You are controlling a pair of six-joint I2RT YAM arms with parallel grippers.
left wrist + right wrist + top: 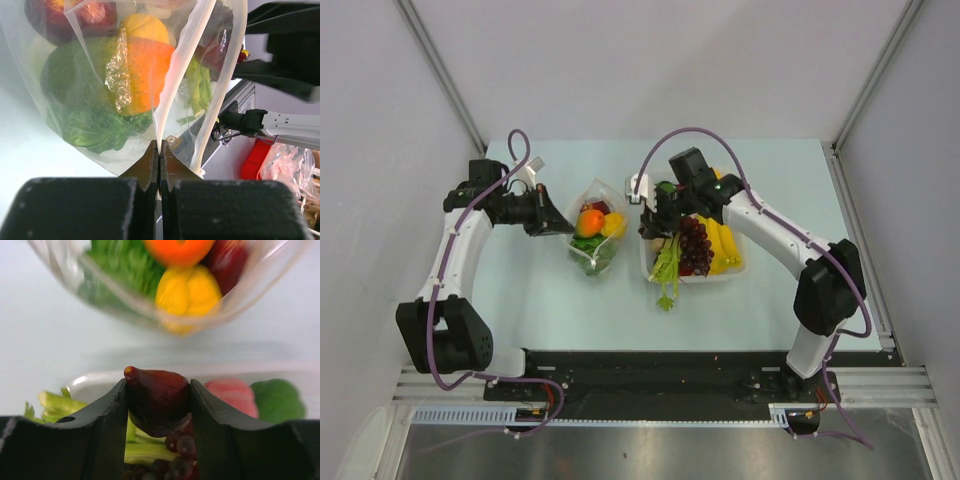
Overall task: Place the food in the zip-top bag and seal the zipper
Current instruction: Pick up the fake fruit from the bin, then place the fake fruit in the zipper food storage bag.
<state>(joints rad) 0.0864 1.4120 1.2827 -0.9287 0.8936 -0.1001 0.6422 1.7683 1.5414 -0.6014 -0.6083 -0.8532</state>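
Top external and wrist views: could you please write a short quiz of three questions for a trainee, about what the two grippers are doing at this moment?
1. True or false: the left gripper is shut on the rim of the zip-top bag.
2. Choose one. What does the right gripper hold? A: a spoon. B: a dark red fruit. C: a sponge.
3. Fill the gap: the purple grapes lie in the white ____.

Key: 1 true; 2 B; 3 tray.
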